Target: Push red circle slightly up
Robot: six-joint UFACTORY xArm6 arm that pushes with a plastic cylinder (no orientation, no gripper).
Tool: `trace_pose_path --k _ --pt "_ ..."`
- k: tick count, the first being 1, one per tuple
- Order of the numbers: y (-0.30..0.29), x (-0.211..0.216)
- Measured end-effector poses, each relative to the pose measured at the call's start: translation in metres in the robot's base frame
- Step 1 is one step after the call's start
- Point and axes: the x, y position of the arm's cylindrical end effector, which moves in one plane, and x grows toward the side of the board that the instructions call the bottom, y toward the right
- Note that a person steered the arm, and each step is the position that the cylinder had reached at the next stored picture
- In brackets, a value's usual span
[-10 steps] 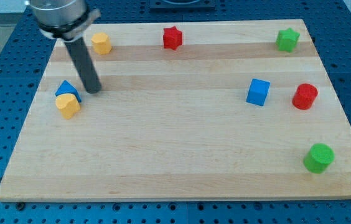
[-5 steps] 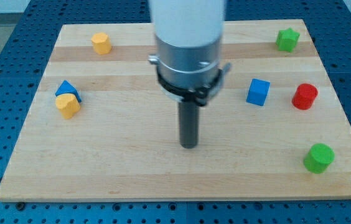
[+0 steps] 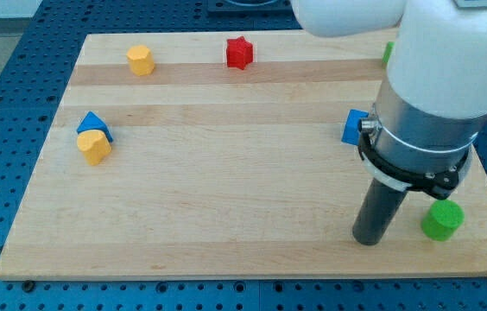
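Near the view's bottom right, our bare tip [image 3: 366, 239] has swung across from the left, beside the green cylinder block [image 3: 442, 219]; our arm hides the red circle

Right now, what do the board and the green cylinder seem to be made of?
The board looks like unfinished pale wood: long grain stripes, matte. The green cylinder, just right of my tip, looks like painted wood or plastic: uniform colour, slight sheen; I cannot tell which.

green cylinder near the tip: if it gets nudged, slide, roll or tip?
Probably slides: the green cylinder stands on its flat end on the smooth wooden board. It looks squat, so tipping seems unlikely. My tip sits just to its left in the view, apart from it.
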Motion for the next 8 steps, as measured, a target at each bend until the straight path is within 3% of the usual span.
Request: trace_pose_path --k 2,8 --pt "0.028 -0.047" --pt "0.058 -0.132"
